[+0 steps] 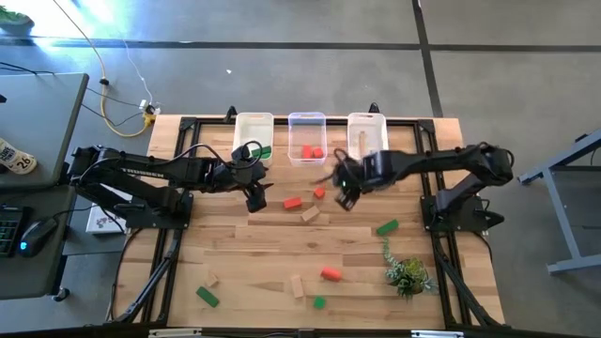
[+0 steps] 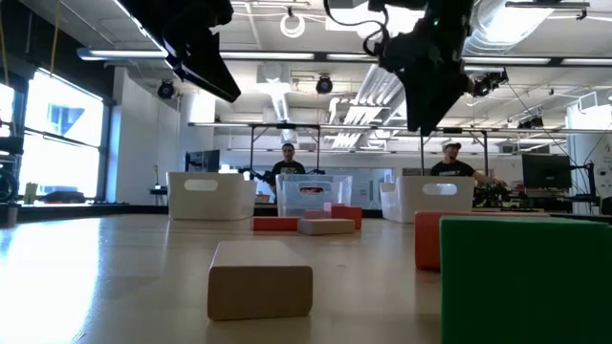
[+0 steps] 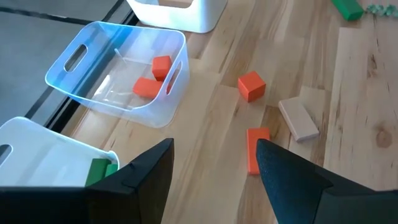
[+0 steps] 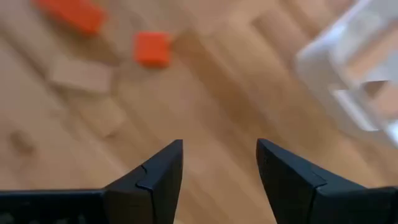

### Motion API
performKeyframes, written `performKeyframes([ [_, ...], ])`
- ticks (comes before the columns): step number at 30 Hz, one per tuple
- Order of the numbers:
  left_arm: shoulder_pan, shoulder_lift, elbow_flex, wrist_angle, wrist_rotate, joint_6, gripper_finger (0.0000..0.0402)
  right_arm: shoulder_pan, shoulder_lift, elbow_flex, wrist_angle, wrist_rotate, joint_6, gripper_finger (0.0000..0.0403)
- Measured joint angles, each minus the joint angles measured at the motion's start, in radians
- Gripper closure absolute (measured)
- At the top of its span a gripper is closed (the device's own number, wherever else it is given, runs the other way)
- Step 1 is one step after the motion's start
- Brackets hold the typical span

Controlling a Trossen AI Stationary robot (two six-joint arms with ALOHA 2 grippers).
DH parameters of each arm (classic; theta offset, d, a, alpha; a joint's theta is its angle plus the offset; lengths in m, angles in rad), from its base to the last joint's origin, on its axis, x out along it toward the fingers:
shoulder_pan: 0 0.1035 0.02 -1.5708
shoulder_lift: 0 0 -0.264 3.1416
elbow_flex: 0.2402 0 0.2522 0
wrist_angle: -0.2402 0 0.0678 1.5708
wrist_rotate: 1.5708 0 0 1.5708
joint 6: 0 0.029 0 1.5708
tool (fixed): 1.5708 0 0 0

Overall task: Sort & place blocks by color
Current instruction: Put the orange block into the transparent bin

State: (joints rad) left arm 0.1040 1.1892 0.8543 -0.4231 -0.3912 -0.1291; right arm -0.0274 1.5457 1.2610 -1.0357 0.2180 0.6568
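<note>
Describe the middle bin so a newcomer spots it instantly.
Three bins sit in a row at the table's far edge. Take the middle bin, between the two arms. It is clear rather than opaque white like its neighbours, and holds two red blocks.

three bins (image 1: pixel 308 136) in a row at the bench's (image 1: pixel 235 253) far edge, blocks (image 1: pixel 310 215) scattered before them, two blocks in the middle bin, plant (image 1: pixel 408 275) near the right front, both end effectors above the bench just before the bins
</note>
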Motion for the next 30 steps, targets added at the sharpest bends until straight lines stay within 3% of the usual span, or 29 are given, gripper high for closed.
performKeyframes([
  [8, 0.0, 0.0, 0.0, 0.001, 0.0, -0.002, 0.0188, 0.184, 0.001, 0.0, 0.061, 0.006, 0.126, 0.0212],
  [15, 0.0, 0.0, 0.0, 0.001, 0.0, -0.002, 0.0188, 0.299, 0.008, 0.0, 0.155, -0.03, 0.106, 0.0212],
  [23, 0.0, 0.0, 0.0, 0.009, -0.001, -0.003, 0.0188, 0.41, 0.048, 0.0, 0.269, -0.02, 0.113, 0.0209],
  [30, 0.0, 0.0, -0.001, 0.012, -0.001, -0.013, 0.0188, 0.469, 0.103, 0.0, 0.322, -0.036, 0.129, 0.0182],
])
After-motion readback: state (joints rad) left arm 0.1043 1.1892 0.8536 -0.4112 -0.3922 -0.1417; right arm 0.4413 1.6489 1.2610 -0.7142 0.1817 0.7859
